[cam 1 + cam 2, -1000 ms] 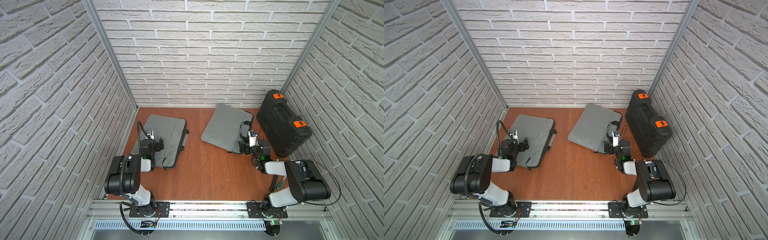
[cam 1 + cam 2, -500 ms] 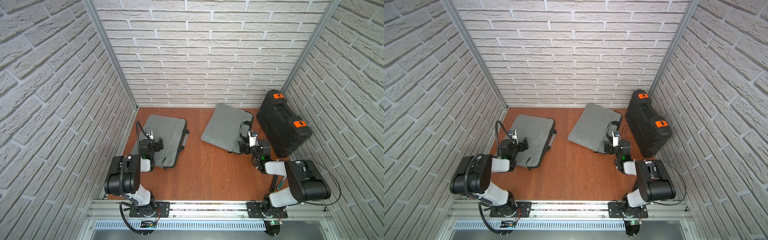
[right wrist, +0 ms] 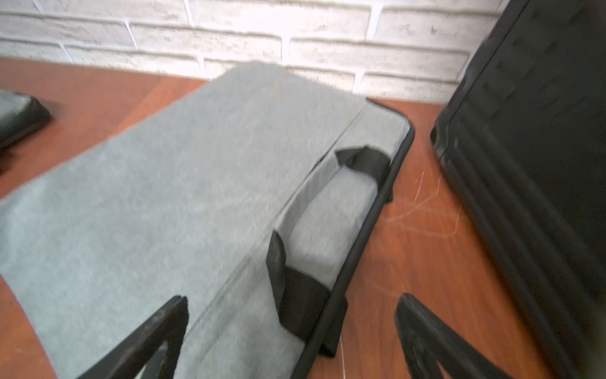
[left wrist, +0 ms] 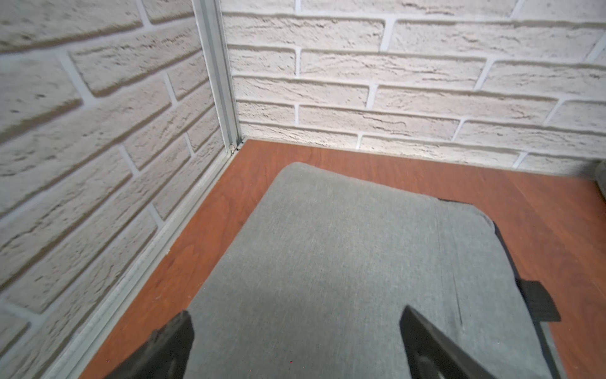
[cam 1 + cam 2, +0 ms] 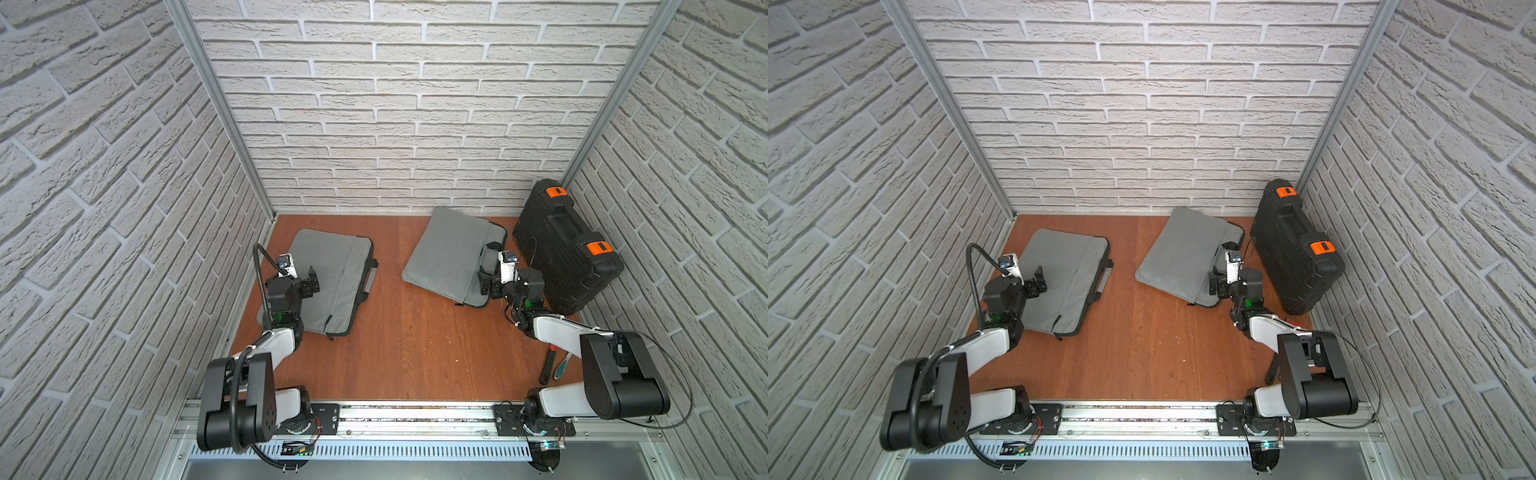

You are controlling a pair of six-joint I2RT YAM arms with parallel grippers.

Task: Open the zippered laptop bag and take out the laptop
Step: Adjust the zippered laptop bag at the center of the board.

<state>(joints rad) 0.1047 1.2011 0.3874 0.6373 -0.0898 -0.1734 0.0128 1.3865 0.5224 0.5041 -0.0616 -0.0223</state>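
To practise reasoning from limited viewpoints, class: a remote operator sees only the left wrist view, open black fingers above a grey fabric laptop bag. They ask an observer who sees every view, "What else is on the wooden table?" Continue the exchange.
Observer: A second grey fabric laptop bag lies right of yours, angled.
Operator: Where is the right gripper?
Observer: The right gripper hangs open above that bag's black-strapped handle.
Operator: Anything else?
Observer: A black hard plastic case with orange latches sits beside the right wall.
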